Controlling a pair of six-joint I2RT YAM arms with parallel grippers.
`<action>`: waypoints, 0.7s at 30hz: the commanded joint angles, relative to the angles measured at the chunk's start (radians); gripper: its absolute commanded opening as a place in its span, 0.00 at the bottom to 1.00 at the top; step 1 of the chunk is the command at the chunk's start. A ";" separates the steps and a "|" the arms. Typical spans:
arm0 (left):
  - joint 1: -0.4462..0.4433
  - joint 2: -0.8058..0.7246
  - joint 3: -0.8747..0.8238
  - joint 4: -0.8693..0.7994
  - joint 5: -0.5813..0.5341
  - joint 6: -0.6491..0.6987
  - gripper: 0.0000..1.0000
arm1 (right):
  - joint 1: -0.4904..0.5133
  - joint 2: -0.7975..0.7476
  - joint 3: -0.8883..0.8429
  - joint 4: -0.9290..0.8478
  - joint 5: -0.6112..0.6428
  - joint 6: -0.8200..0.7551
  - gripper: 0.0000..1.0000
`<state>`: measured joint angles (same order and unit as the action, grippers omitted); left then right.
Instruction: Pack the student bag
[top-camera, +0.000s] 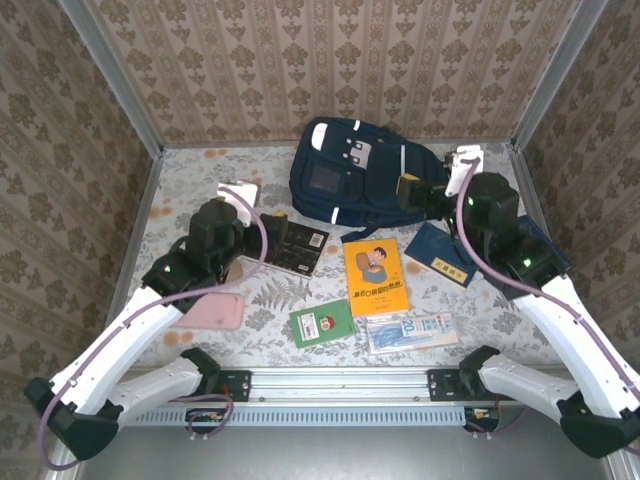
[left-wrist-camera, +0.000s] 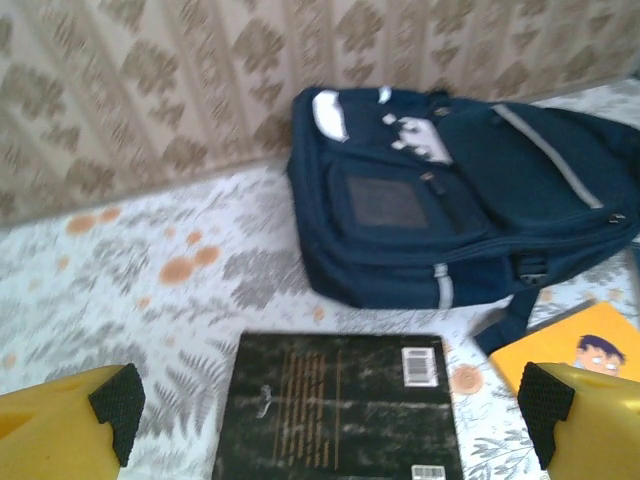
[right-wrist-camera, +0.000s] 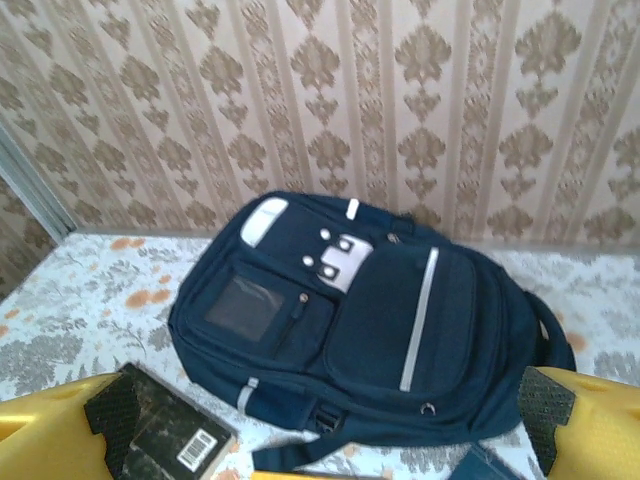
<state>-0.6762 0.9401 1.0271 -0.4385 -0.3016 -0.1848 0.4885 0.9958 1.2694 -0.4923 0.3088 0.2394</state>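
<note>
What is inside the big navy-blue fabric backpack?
Its inside is hidden: the navy-blue fabric backpack lies flat with no opening showing. You can see its outside: white stripes, grey-white patches and a front pocket.

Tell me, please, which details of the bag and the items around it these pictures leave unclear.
- student bag: whether any zip is open; the top view is too small, the wrist views blurred.
- black book: title blurred and unreadable; the left wrist view's bottom edge cuts it off.
- pink item: the left arm covers part of it in the top view.
- navy booklet: the right arm hides part of it in the top view.
</note>
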 joint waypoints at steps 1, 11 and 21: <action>0.062 0.043 0.040 -0.133 0.071 -0.197 1.00 | -0.053 0.038 -0.029 -0.175 -0.045 0.133 1.00; 0.105 0.312 0.199 -0.186 0.276 -0.264 1.00 | -0.421 0.291 -0.102 -0.013 -0.416 0.380 0.96; 0.135 0.346 0.110 -0.151 0.224 -0.179 1.00 | -0.593 0.784 0.169 0.019 -0.535 0.410 0.77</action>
<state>-0.5434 1.2964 1.1801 -0.5980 -0.0521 -0.3996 -0.0837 1.7004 1.3590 -0.4862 -0.1730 0.6361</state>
